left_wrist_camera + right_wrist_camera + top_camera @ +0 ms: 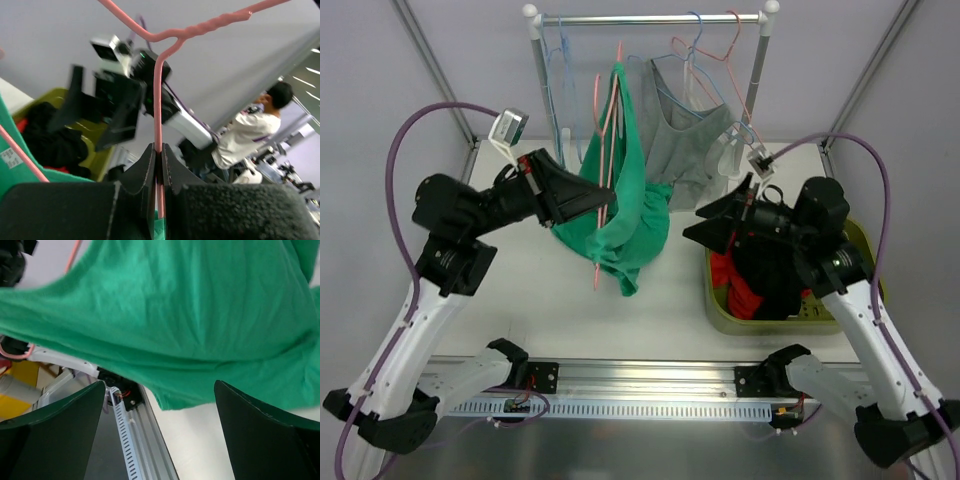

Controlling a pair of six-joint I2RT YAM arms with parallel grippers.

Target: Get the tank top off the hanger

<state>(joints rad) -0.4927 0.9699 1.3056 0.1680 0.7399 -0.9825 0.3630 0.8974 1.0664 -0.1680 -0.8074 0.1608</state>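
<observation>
A green tank top (632,205) hangs from a pink wire hanger (606,150), lifted off the rack and held above the table. My left gripper (603,196) is shut on the hanger's wire; in the left wrist view the pink wire (158,95) runs straight up from between the closed fingers (145,167), with green cloth (10,145) at the lower left. My right gripper (698,222) is open just right of the garment. In the right wrist view the green fabric (175,315) fills the top, its hem hanging just ahead of the wide-apart fingers (55,430), with nothing gripped.
A clothes rack (650,18) at the back carries a grey tank top (695,145) and several bare hangers. An olive bin (718,300) of black and red clothes sits at the right, under my right arm. The table's front rail (130,440) shows below the garment.
</observation>
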